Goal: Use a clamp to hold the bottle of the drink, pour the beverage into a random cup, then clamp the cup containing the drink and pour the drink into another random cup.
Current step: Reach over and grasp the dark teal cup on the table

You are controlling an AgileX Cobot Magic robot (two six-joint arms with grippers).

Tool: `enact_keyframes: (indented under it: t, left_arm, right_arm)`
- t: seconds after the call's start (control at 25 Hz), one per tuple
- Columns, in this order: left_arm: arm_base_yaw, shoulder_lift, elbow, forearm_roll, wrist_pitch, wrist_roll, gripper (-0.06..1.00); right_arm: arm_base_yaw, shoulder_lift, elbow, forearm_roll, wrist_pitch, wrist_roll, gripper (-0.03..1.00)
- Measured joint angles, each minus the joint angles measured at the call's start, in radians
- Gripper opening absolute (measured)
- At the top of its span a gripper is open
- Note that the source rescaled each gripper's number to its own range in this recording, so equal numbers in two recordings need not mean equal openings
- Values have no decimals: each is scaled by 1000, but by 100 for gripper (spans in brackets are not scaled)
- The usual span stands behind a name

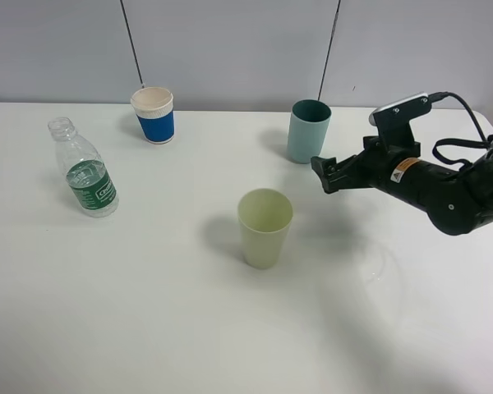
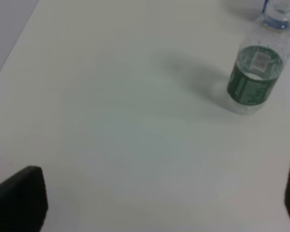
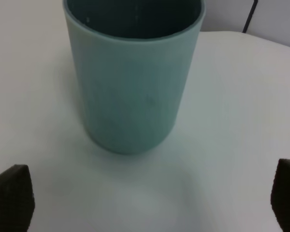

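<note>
1. Nearest to us on the table (image 1: 148,328) stands the pale green cup (image 1: 264,227), upright and alone near the middle.
2. Behind it, the teal cup (image 1: 309,131) also stands upright, and the right arm (image 1: 431,189) reaches toward it from the right side.
3. We see the right jaws spread wide. In the right wrist view their tips sit at either edge, with the teal cup (image 3: 133,77) straight ahead between their lines but not yet inside them. Nothing is touching.
4. That cup's long axis is vertical, so we judge a level, straight advance would bring the jaws around its wall. We cannot tell whether it holds any drink.
5. Far to the left stands the bottle (image 1: 86,172), upright, its green label facing us, well apart from every cup.
6. We see the left jaws spread too, holding nothing. In the left wrist view the bottle (image 2: 255,75) lies ahead and off to one side, well apart.
7. At the back left, the blue-and-white cup (image 1: 154,115) stands upright near the bottle.
</note>
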Motion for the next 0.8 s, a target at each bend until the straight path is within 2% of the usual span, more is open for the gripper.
enact_keyframes:
  t: [0.2, 0.36, 0.64, 0.8]
  left_arm:
    - [0, 0, 0, 0, 0, 0, 100]
    - [0, 0, 0, 0, 0, 0, 100]
    - [0, 0, 0, 0, 0, 0, 100]
    - [0, 0, 0, 0, 0, 0, 100]
  right_arm:
    - [0, 62, -1, 0, -133, -17, 99]
    - [-1, 95, -1, 10, -187, -18, 99]
    - [-45, 135, -21, 13, -221, -16, 99]
    - [-47, 159, -77, -49, -218, -9, 99]
